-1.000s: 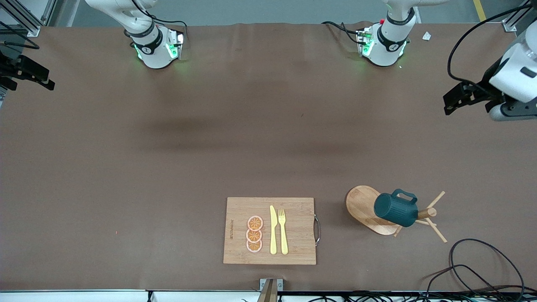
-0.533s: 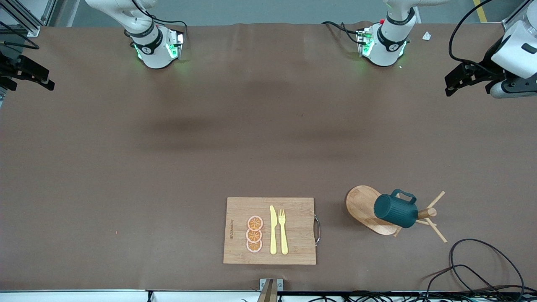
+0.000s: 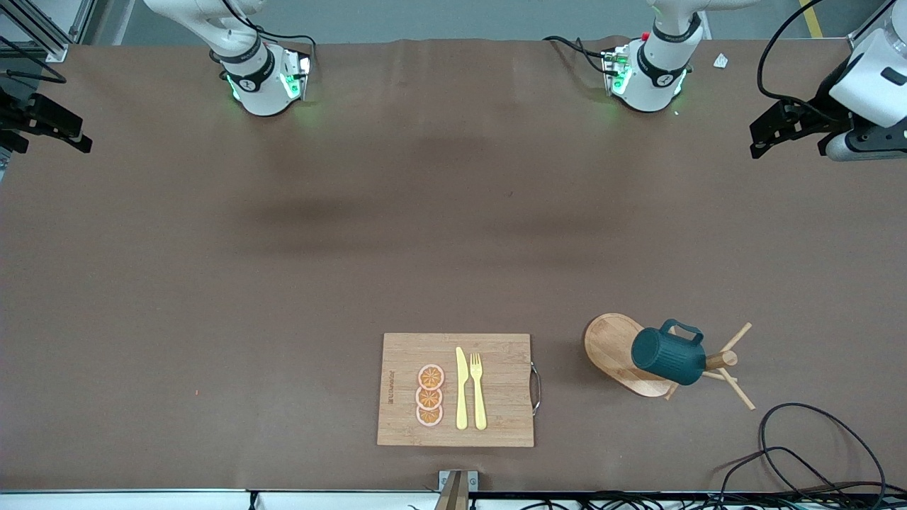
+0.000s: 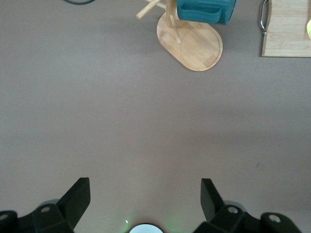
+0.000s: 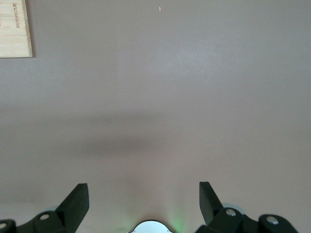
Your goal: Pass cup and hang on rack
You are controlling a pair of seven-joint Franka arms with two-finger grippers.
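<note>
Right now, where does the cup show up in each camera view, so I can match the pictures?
Front view: the cup hangs on the rack, beside the cutting board, toward the left arm's end of the table.
Left wrist view: the cup is at the top edge, cut off, above the rack's oval base.
Right wrist view: not in it; only a board corner shows.
Shared landmark: the cutting board.
</note>
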